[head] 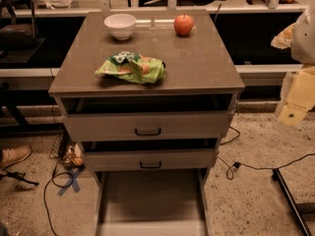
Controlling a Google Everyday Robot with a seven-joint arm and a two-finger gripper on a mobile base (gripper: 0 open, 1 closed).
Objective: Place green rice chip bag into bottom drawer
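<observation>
On the cabinet top [197,63], centre frame, the green rice chip bag [132,68] lies long axis left-right, well left of your gripper [295,104] at right edge, open and empty; bottom drawer [150,195] open below.

Dim, with a warm amber cast throughout. Lit from above: faint sheen along the far edge of the cabinet top [197,63], soft shadow under the green rice chip bag [132,68], black gaps over the 2 handled drawers [113,127]. Washed pale at the right edge: the gripper [294,113].
</observation>
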